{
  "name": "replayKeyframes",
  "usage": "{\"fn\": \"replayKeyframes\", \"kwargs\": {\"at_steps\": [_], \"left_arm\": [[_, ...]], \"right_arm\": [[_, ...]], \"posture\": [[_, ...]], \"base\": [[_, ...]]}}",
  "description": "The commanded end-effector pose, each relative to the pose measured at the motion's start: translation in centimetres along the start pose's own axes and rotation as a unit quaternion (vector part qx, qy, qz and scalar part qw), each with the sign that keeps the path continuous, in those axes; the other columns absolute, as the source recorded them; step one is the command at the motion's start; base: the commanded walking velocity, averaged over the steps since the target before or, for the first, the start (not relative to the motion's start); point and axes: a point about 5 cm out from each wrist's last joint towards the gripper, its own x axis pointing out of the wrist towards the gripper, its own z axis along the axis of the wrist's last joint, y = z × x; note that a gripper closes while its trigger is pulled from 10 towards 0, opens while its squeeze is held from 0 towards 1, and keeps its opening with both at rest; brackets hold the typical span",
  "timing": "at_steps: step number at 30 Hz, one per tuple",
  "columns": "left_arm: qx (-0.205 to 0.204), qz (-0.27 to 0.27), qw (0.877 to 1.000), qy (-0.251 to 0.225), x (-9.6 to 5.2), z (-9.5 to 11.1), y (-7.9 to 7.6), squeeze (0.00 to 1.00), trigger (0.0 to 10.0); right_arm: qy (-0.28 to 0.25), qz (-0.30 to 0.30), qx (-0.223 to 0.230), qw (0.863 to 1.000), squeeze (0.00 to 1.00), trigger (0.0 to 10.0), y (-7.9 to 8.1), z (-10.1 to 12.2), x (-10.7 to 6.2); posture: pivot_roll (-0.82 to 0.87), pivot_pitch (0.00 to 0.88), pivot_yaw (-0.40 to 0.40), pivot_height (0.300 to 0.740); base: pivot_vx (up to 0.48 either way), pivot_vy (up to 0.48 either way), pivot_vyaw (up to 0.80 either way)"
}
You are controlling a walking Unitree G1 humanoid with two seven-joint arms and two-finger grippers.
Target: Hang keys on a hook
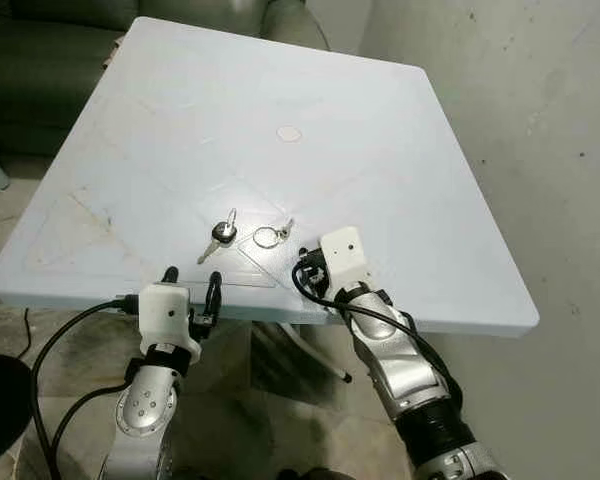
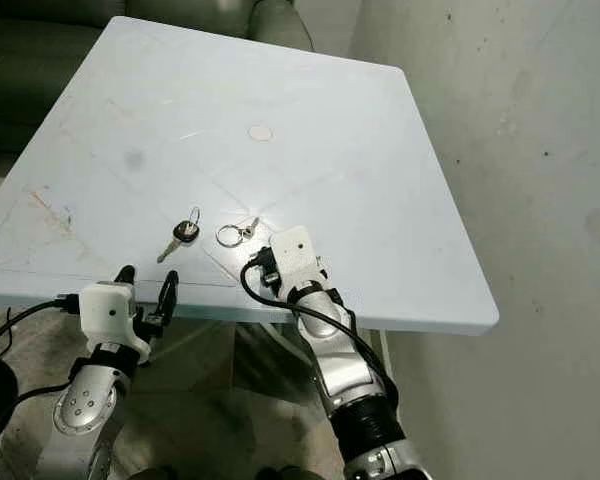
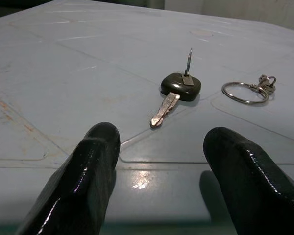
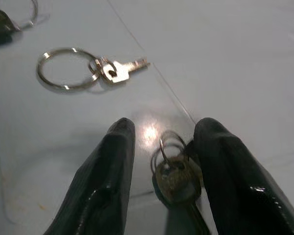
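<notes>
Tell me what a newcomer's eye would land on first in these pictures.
First, the keys on the pale blue table: a black-headed key beside a key ring with a small silver key, near the front edge. Next, the right pincer set over the table, open, with a third key lying between its fingers. The left pincer is open at the table's edge, facing the black-headed key.
</notes>
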Motion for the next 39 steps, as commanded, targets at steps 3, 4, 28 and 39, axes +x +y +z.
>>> {"fn": "replayKeyframes", "kwargs": {"at_steps": [3,4,28,39], "left_arm": [[0.002,-0.003,1.000,0.000,-0.1,0.1,-0.2,0.00,10.0],[0.002,-0.003,1.000,0.000,-0.1,0.1,-0.2,0.00,10.0],[0.004,-0.001,1.000,0.002,-0.1,0.1,-0.1,0.00,10.0],[0.003,-0.001,1.000,0.001,-0.1,0.1,0.0,0.00,10.0]], "right_arm": [[0.023,-0.019,0.010,1.000,0.00,0.0,-0.8,-0.6,0.1],[0.023,-0.019,0.011,1.000,0.00,0.0,-0.8,-0.6,0.1],[0.033,-0.028,0.004,0.999,0.00,6.4,-1.7,-1.1,0.1],[0.037,-0.017,0.019,0.999,0.00,10.0,-1.8,-1.3,0.2]], "posture": [[0.01,0.178,-0.181,0.740],[0.01,0.178,-0.181,0.740],[0.00,0.179,-0.175,0.740],[0.00,0.177,-0.172,0.740]], "base": [[0.000,0.000,0.00],[0.000,0.000,0.00],[0.000,0.000,0.00],[0.000,0.000,0.00]]}}
